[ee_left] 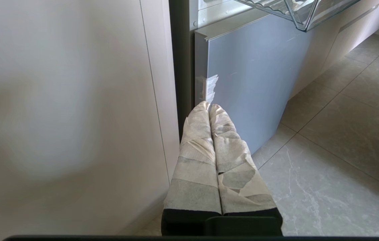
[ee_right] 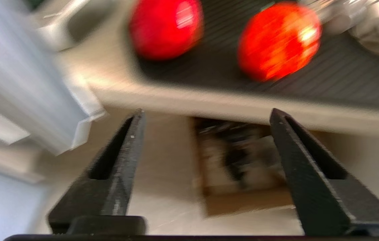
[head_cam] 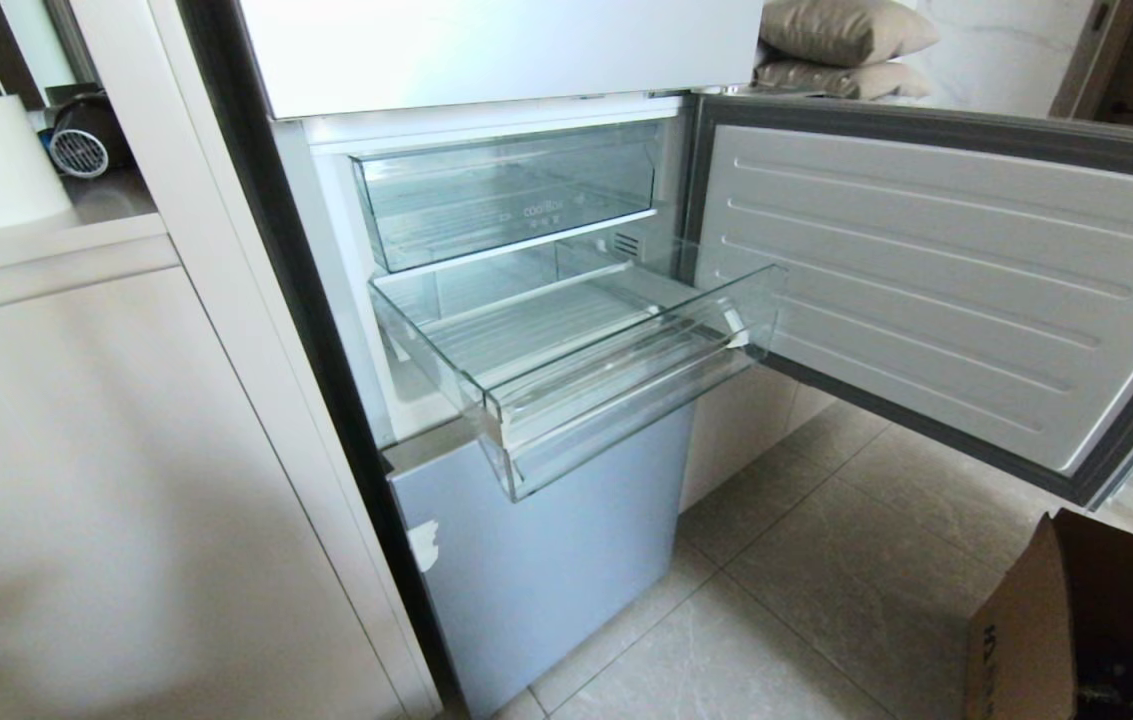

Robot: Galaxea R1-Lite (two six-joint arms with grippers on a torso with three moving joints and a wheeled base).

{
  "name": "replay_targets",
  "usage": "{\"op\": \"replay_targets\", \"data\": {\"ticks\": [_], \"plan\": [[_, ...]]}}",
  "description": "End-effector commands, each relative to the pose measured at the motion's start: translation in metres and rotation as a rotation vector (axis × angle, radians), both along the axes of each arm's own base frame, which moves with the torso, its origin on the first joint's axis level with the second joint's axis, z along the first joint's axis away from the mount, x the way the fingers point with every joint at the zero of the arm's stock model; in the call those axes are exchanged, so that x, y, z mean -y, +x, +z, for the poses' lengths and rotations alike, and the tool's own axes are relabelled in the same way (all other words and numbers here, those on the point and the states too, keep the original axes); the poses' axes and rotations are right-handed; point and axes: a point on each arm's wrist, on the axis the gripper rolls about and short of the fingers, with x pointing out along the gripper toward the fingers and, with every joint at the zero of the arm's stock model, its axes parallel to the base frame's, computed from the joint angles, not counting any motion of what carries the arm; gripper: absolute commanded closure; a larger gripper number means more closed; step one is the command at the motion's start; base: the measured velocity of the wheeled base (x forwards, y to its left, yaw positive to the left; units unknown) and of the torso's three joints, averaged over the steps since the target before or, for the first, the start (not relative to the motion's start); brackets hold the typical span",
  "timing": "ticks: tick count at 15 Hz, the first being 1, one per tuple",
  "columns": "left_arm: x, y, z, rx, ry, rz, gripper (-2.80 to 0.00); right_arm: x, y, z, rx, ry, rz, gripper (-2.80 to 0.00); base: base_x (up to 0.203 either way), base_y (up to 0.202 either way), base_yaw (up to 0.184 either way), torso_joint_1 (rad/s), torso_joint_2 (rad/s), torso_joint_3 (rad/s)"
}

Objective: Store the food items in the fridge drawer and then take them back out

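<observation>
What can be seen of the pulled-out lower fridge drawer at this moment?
The fridge drawer is wide, shallow, clear plastic with a ribbed floor and a stepped front lip, and no lettering. It is pulled well out of the fridge, level, beneath the lettered clear drawer and above the grey lower door. The head view shows nothing inside it and no claw near it. Its front corner also shows in the left wrist view.

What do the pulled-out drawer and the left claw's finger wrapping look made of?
The fridge drawer: clear, glossy hard plastic, since the ribbed floor shows through its walls. The left claw wrapping: apparently matte whitish tape or cloth, creased and layered; which one is unclear.
</observation>
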Motion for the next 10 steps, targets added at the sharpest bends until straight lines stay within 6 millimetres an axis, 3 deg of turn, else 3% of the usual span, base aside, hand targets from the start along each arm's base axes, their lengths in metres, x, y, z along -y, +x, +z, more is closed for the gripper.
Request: {"op": "replay_targets", "data": {"ticks": [1,4,10], "plan": [[0.0,0.0,0.0,-0.001,0.0,0.001,0.0,0.029,0.008,-0.005,-0.027,0.003,-0.042,-2.8,0.0,0.0,0.0,0.0,0.0,0.0],[0.0,0.0,0.0,-0.001,0.0,0.001,0.0,0.05,0.006,-0.003,-0.028,-0.007,-0.092,-2.8,0.0,0.0,0.0,0.0,0.0,0.0],[0.0,0.0,0.0,0.0,0.001,0.001,0.0,0.097,0.026,-0.018,-0.01,-0.02,-0.115,-2.8,0.0,0.0,0.0,0.0,0.0,0.0]]}}
